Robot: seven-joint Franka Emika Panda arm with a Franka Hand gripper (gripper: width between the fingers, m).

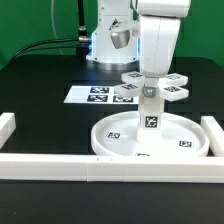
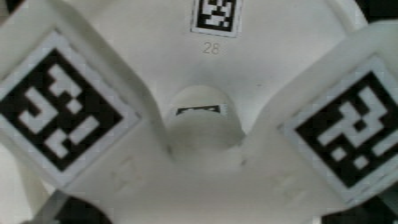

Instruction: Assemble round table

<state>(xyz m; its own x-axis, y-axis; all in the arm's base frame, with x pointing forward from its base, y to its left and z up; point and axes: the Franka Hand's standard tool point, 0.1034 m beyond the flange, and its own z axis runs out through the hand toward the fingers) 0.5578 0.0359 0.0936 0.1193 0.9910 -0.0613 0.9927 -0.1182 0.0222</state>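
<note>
The large rimmed disc (image 1: 110, 140) lies flat near the front of the table. The short cylinder leg (image 1: 151, 118) stands upright on its central hub, with a tag facing the camera. The cross-shaped foot (image 1: 172, 92) sits level on top of the leg, its tagged arms spread out. My gripper (image 1: 149, 82) comes straight down onto the foot's centre and is closing on it. In the wrist view the foot (image 2: 196, 130) fills the picture, with tagged arms on both sides (image 2: 63, 105). My fingertips show at the bottom corners there.
The marker board (image 1: 92, 95) lies behind the disc toward the exterior view's left. Long white border rails run along the front (image 1: 60, 165), the left (image 1: 6, 128) and the right (image 1: 213, 132). The arm's base (image 1: 110, 40) stands at the back.
</note>
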